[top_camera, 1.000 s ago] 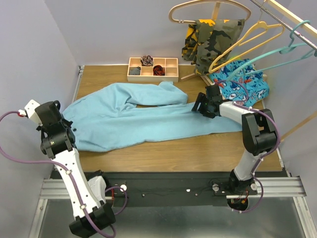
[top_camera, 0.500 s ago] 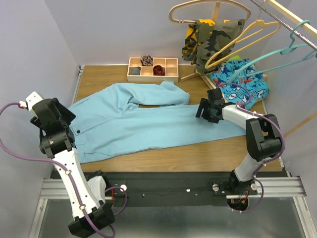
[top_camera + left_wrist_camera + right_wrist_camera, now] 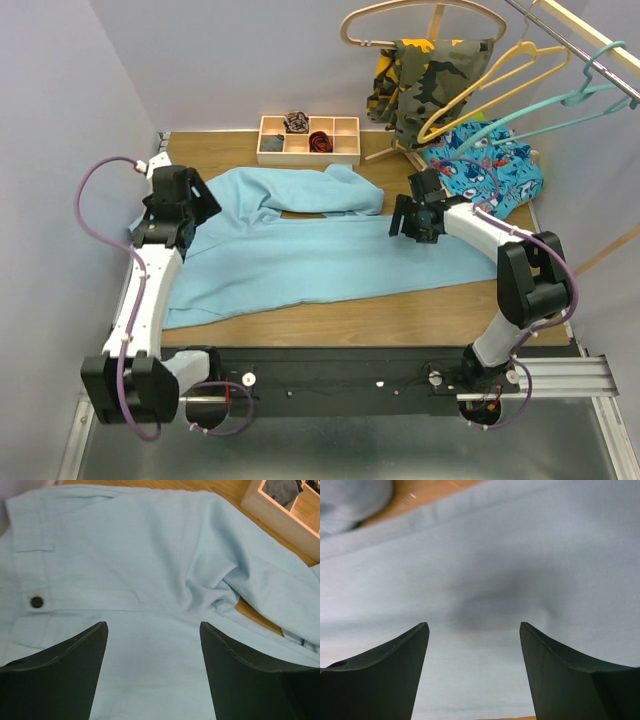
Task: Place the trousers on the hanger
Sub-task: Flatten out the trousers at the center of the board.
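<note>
Wood covers the desk (image 3: 350, 315), and pale purple walls stand round it. On the left, the left arm (image 3: 150, 280) reaches over the waist end of the trousers (image 3: 300, 250). The left jaws are wide apart and hold nothing. In the left wrist view, the two dark fingers (image 3: 60, 680) hang over the blue cloth. A small dark button (image 3: 36, 601) sits on the waistband.

The trousers lie flat on the desk, from the left side across the middle. One leg runs straight to the right. The other leg bends up toward the back. Behind the trousers, a wooden box (image 3: 308, 158) with little compartments sits at the back of the desk.

On the right, the right arm (image 3: 480, 225) reaches in. The right jaws are also wide apart, with nothing in them, just over the straight leg. Past them, a shark cloth (image 3: 490, 170) lies near the back right corner. A camo cloth (image 3: 430, 80) hangs below a wooden hanger (image 3: 420, 15). A yellow hanger (image 3: 480, 92) and the teal hanger (image 3: 588, 96) hang on a rail (image 3: 580, 50) at the top right, well apart from the trousers.
</note>
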You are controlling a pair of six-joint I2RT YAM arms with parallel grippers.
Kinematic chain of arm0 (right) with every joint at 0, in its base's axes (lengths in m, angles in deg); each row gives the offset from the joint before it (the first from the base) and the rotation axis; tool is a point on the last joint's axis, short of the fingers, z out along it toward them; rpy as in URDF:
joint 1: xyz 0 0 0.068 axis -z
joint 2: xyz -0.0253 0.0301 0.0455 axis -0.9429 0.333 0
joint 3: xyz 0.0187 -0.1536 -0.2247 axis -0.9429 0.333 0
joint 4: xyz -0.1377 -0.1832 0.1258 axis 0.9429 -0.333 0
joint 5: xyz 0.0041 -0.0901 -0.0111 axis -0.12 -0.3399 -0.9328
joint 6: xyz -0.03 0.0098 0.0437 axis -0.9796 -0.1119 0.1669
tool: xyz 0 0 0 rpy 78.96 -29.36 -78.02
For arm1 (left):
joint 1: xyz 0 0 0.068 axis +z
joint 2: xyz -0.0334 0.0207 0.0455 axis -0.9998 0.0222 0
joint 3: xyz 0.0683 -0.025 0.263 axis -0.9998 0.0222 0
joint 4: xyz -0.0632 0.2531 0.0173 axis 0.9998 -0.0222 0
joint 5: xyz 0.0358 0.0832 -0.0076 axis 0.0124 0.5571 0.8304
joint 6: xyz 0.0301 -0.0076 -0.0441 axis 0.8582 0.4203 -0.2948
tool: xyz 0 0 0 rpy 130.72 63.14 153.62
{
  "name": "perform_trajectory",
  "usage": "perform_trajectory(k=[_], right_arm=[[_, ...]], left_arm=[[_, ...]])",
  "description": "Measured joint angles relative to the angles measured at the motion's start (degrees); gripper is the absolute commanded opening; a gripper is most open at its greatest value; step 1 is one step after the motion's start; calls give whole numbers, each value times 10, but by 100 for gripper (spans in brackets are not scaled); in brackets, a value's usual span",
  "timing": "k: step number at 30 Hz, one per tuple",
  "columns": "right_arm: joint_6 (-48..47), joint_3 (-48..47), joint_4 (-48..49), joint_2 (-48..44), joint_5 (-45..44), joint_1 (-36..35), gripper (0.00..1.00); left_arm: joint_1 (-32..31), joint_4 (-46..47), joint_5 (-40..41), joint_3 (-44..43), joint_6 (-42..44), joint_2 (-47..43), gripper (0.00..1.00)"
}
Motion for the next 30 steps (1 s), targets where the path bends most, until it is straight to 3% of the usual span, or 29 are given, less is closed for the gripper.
perform_trajectory(k=[10, 20, 26, 29, 30], right_arm=[[-16, -84, 57, 50, 31, -2, 82], [-62, -186, 125, 157, 101, -3, 82], [-88, -217, 153, 184, 132, -3, 81], [-98, -223, 158, 202, 158, -3, 65], [-100, -223, 158, 206, 164, -3, 49]], left_arm=[[0, 132, -38, 60, -11, 191, 93], [53, 230, -92, 58, 2, 346, 93], [75, 267, -105, 22, 23, 393, 93], [80, 272, -107, 1, 36, 412, 93], [80, 272, -107, -8, 42, 419, 93]])
